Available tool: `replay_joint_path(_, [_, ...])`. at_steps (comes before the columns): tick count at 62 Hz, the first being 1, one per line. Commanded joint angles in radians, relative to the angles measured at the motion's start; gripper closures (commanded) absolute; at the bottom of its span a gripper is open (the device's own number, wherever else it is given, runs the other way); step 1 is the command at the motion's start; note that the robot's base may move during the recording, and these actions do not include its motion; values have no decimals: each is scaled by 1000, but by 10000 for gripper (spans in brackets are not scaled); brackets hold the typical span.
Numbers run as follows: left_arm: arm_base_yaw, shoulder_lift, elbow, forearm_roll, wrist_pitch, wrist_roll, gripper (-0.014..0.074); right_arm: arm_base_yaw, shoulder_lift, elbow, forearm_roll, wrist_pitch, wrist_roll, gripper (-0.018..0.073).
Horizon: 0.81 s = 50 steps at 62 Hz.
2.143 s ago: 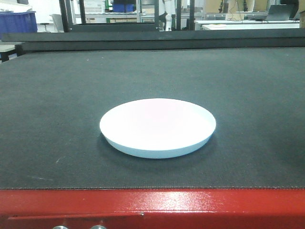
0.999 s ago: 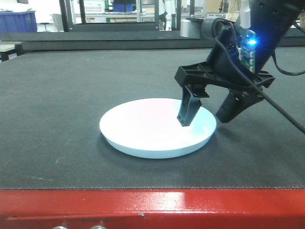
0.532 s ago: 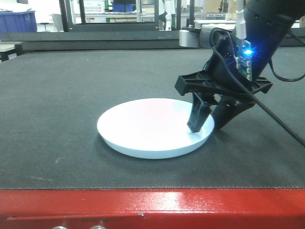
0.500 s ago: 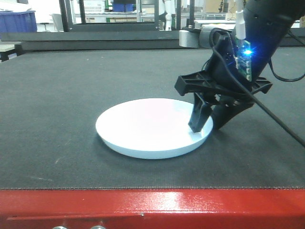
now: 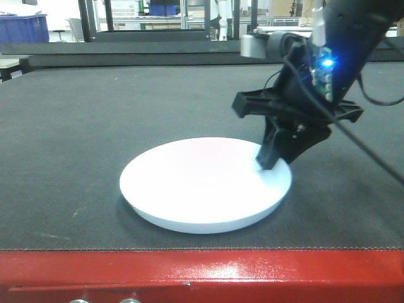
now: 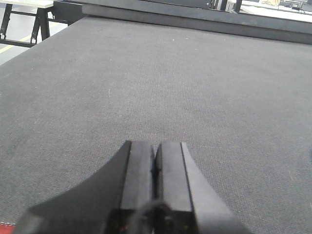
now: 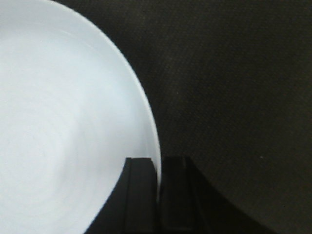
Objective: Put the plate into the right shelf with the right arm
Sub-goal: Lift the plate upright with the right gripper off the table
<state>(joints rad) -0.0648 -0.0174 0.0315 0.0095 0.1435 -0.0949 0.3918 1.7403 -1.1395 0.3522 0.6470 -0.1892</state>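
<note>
The plate (image 5: 206, 186) is lying near the middle of the worktop (image 5: 76, 126), a little toward the front, with bare dark mat stretching out on every side of it. The right pincer (image 5: 276, 154) is reaching down from the upper right and pinching the plate's right rim. In the wrist view its two black fingers (image 7: 141, 195) are sitting narrowly together with the thin white edge of the plate (image 7: 63, 122) running between them. Whether that rim is clearing the mat cannot be told.

The left pincer (image 6: 155, 156) is hovering over open mat (image 6: 219, 87) with its flat fingers pressed against each other, gripping nothing.

The plate is showing as round, shallow, plain white and glossy, with a low upturned lip. The worktop is wearing a coarse, woven-looking charcoal covering, and a shiny red band (image 5: 202, 271) is running along its front edge. A black cable (image 5: 372, 161) is trailing off the right arm, and a blue light (image 5: 326, 63) is glowing on a small board there; any marking on it is too small to read. A blue bin (image 5: 24, 28) is standing far back at the left.
</note>
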Motion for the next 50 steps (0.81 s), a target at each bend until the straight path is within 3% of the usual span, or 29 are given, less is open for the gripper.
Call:
replay_joint_path(1, [-5,-4,10,-2,-86,-6,643,-22,-102,-35,-5,15,-14,504])
replay_joint_path(14, [-5,-4,10,-2,-86,-6,643,-19,-320,-27,-2,47,2,504])
replay_joint_path(25, [-5,-4,10,-2,-86,-6,643,-18,-564,50,-2,-14,1,504])
replay_joint_path(50, [-5,-4,10,-2,-86,-6,643,-18,-1262,478,-12,-457,-15,504])
